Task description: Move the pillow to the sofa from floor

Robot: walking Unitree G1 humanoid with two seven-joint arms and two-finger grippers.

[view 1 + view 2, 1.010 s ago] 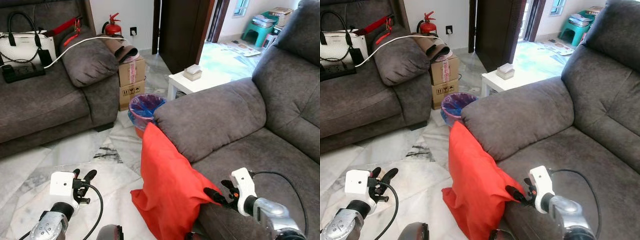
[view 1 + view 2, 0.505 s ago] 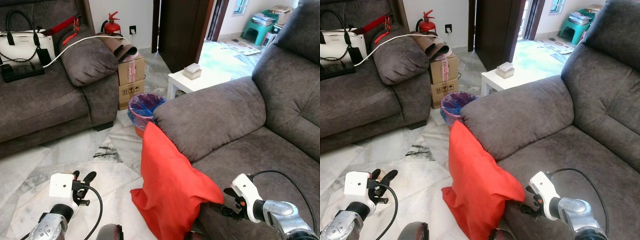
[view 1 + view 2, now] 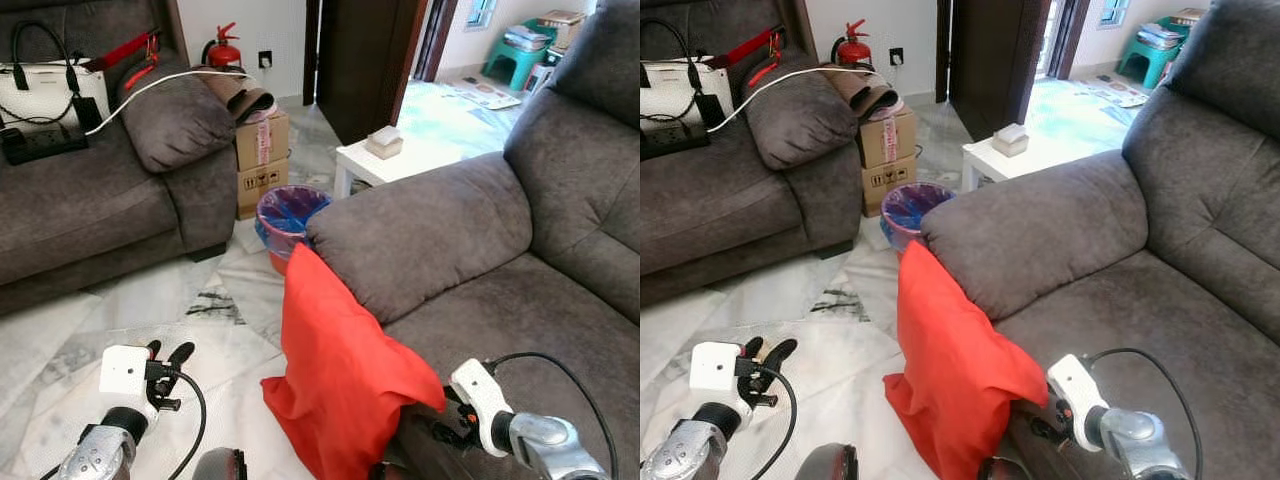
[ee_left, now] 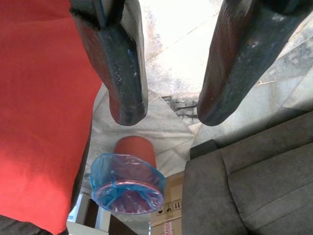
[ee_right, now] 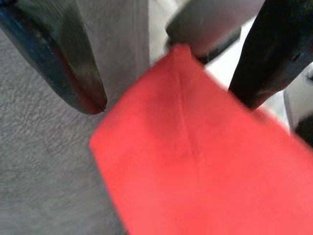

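Flat red fabric pillow (image 3: 340,385) stands upright on floor, leaning on front edge of grey plush sofa (image 3: 520,290). Right gripper (image 5: 168,105), jaws apart, faces its upper corner, nearer; left gripper (image 4: 168,115) also agape.

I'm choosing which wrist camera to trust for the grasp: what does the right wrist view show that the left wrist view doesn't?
Right wrist view: the right tool, open, its fingers either side of a corner of the red pillow, over grey sofa fabric.

Left wrist view: the left tool, open, above marble floor, with a bin lined in blue plastic and a cardboard box.

Both show the pillow and grey upholstery.
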